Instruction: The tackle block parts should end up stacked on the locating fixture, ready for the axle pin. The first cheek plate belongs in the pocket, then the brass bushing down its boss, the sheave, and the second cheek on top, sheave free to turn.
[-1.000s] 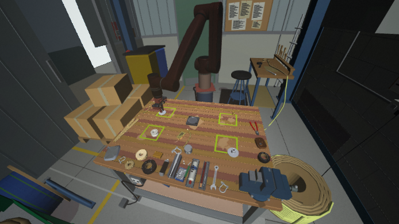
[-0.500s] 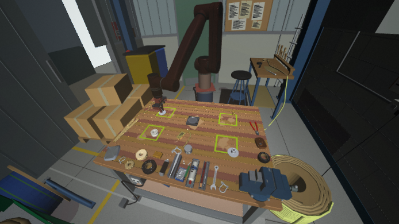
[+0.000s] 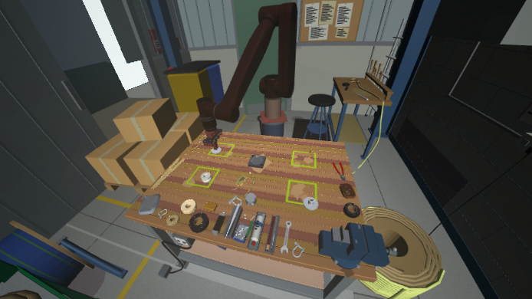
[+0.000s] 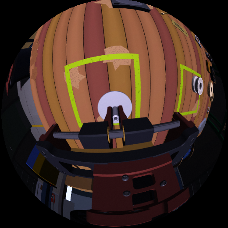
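A pale round cheek plate (image 4: pixel 114 104) with an upright central boss (image 4: pixel 115 114) lies in the green-outlined square (image 3: pixel 221 149) at the bench's far left corner. My gripper (image 3: pixel 216 146) (image 4: pixel 115 114) stands straight over it, closed on the boss, with the plate resting on the boards. A white grooved sheave (image 3: pixel 205 177) (image 4: pixel 197 85) sits in the neighbouring green square. The dark square locating fixture (image 3: pixel 256 161) lies mid-bench. A second pale disc (image 3: pixel 310 202) rests at the edge of the near right square. I cannot pick out the brass bushing with certainty.
Behind the bench stand the arm's pedestal (image 3: pixel 273 115), a stool (image 3: pixel 321 111) and stacked cardboard boxes (image 3: pixel 147 142) to the left. Along the front edge lie tools, rings and a blue vice (image 3: pixel 352 243). Red pliers (image 3: pixel 339 170) lie at the right.
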Available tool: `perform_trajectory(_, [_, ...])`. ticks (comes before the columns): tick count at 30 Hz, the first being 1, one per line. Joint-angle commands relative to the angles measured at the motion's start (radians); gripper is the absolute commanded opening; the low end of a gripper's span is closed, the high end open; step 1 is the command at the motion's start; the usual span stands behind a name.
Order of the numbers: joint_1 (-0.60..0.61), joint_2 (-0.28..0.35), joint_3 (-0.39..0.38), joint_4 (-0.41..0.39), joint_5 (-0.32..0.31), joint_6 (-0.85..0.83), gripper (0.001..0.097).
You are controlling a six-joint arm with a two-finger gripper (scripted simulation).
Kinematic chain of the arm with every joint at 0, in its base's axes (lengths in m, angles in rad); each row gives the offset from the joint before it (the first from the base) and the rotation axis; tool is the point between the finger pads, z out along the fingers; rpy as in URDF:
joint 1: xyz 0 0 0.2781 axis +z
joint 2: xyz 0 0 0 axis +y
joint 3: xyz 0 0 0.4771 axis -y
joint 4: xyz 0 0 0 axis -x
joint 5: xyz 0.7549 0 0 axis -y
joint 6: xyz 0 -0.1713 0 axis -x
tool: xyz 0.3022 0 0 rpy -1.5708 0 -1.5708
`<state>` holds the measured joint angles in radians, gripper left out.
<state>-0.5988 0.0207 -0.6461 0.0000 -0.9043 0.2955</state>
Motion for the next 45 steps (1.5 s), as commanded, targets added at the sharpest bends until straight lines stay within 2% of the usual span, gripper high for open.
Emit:
perform_trajectory(1, [0.000, 0.000, 0.001, 0.000, 0.000, 0.000, 0.0040])
perform_trajectory(3, [0.000, 0.000, 0.001, 0.000, 0.000, 0.000, 0.0015])
perform_trajectory(19, [0.000, -0.004, 0.001, 0.000, -0.003, 0.000, 0.0015])
perform_trajectory(45, [0.000, -0.055, 0.004, 0.000, -0.057, 0.000, 0.0015])
